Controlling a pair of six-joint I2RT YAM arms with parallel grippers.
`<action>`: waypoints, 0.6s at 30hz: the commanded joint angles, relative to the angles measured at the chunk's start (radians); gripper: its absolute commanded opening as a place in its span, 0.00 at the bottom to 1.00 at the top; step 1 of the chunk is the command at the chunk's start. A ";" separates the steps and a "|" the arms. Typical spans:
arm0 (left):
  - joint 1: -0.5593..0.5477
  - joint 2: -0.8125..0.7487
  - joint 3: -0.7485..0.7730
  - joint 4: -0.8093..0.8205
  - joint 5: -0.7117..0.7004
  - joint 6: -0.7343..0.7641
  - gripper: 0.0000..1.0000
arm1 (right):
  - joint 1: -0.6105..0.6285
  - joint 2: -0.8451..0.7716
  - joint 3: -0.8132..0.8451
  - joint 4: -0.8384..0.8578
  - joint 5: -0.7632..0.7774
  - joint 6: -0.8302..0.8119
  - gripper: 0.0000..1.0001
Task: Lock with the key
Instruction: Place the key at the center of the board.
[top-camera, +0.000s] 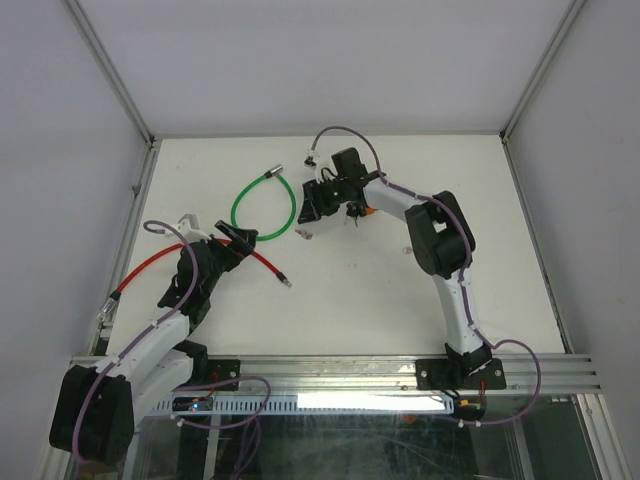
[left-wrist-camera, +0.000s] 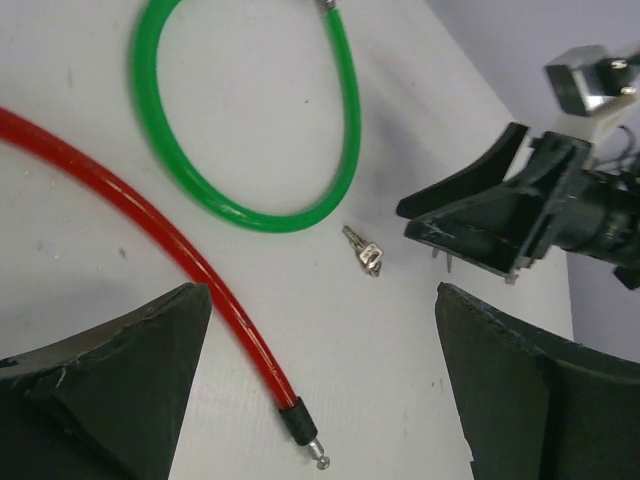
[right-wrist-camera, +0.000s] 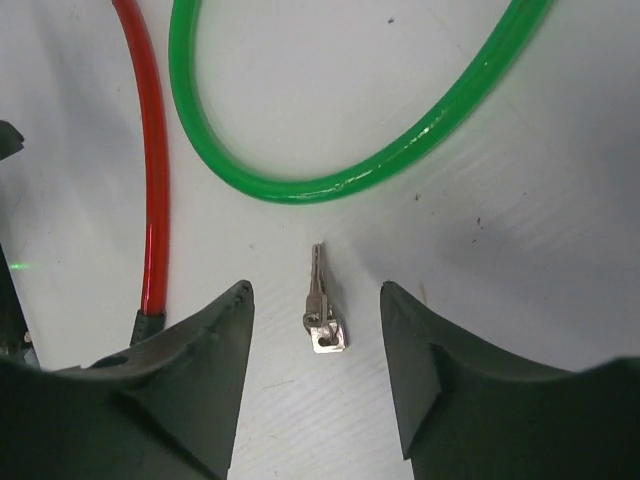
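Right gripper (right-wrist-camera: 315, 292) straddles the key (right-wrist-camera: 322, 312), gaps either side; green cable (right-wrist-camera: 330, 186) beyond.

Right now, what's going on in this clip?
Nothing is gripped. The key lies flat on the table between the open fingers of the right end effector, which hovers over it, close to the green cable loop but apart from it. The left end effector is wide open too, above the red cable, whose pin end lies free on the table.
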 joint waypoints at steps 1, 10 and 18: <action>-0.007 0.064 0.093 -0.158 -0.052 -0.130 0.96 | 0.007 -0.164 0.026 -0.093 0.107 -0.166 0.59; -0.007 0.173 0.163 -0.267 -0.061 -0.210 0.95 | 0.001 -0.670 -0.258 -0.089 0.008 -0.519 0.59; -0.106 0.258 0.320 -0.493 -0.244 -0.238 0.89 | -0.127 -1.059 -0.602 0.042 -0.266 -0.550 0.87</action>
